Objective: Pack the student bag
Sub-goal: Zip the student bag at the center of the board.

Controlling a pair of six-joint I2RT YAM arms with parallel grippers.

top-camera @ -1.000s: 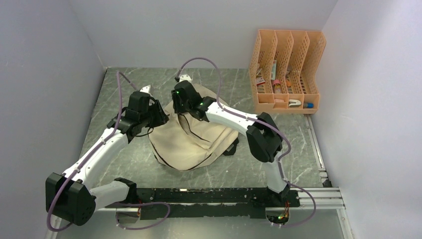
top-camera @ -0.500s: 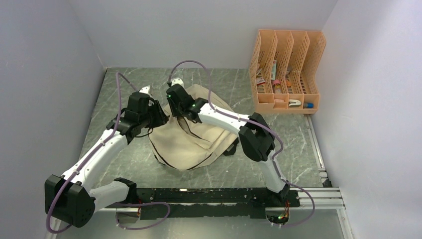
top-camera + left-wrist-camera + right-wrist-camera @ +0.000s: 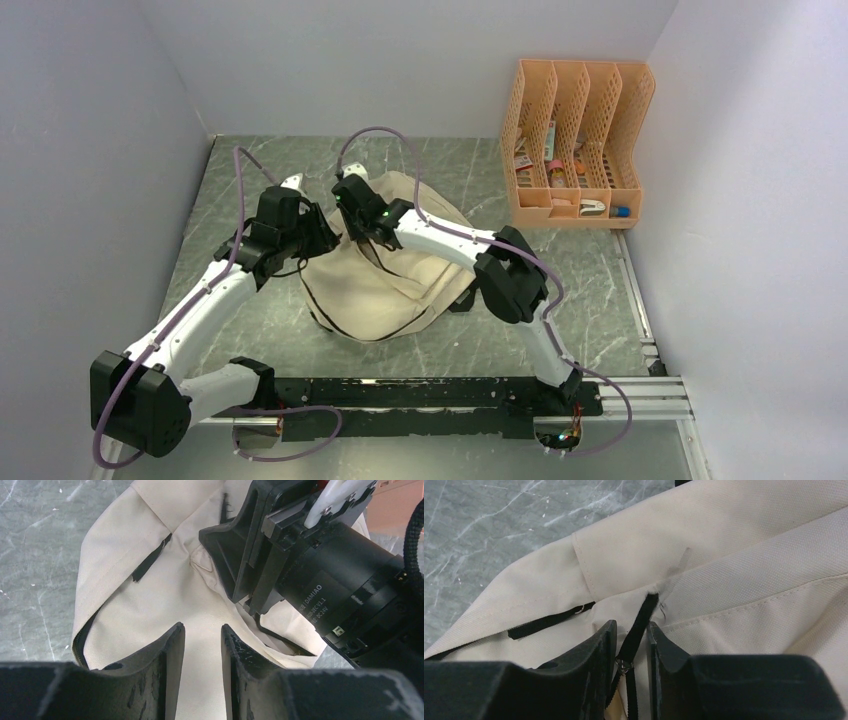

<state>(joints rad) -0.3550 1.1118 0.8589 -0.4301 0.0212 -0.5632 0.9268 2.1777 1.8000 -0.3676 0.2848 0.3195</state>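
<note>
I log the student bag [image 3: 385,285], cream fabric backpack, black zips and straps, slumped, creased, lying mid-table [image 3: 600,300], far end bunched upward

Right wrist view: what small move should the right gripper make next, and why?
Probably squeeze the right gripper firmly onto the black zipper pull before any tug. The pull lies between its fingers, though a firm grip is not evident, and the left gripper is part open and empty above the student bag, not steadying it.

On the grey marbled table [image 3: 600,290] lie the student bag [image 3: 375,295], centre, and an orange file organizer [image 3: 575,140], far right.
</note>
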